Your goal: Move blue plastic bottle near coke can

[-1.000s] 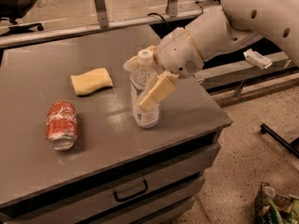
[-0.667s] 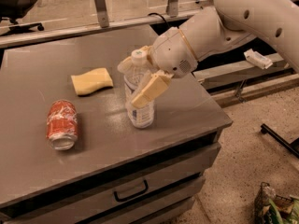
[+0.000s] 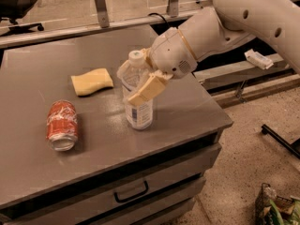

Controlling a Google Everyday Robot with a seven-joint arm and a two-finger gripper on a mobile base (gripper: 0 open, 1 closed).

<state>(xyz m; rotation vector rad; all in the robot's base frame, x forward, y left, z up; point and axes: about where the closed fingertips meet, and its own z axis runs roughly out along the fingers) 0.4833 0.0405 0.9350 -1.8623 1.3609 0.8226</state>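
The blue plastic bottle [image 3: 139, 110] stands upright near the middle of the grey table [image 3: 187, 111]. It is clear, with a white cap and a pale label. My gripper [image 3: 135, 84] is shut around its upper half. One tan finger [image 3: 146, 91] lies across the front and the other is behind the bottle. The bottle's base is at or just above the tabletop. The coke can [image 3: 61, 125] lies on its side to the left, red with a silver end facing the front. It is about a can's length from the bottle.
A yellow sponge [image 3: 92, 81] lies behind and between the can and the bottle. The table's right edge [image 3: 220, 111] is close to the bottle's right. Drawers [image 3: 131, 191] sit below the front edge. A rail and a black chair stand behind the table.
My gripper has closed on the bottle. The can and the sponge have not moved.
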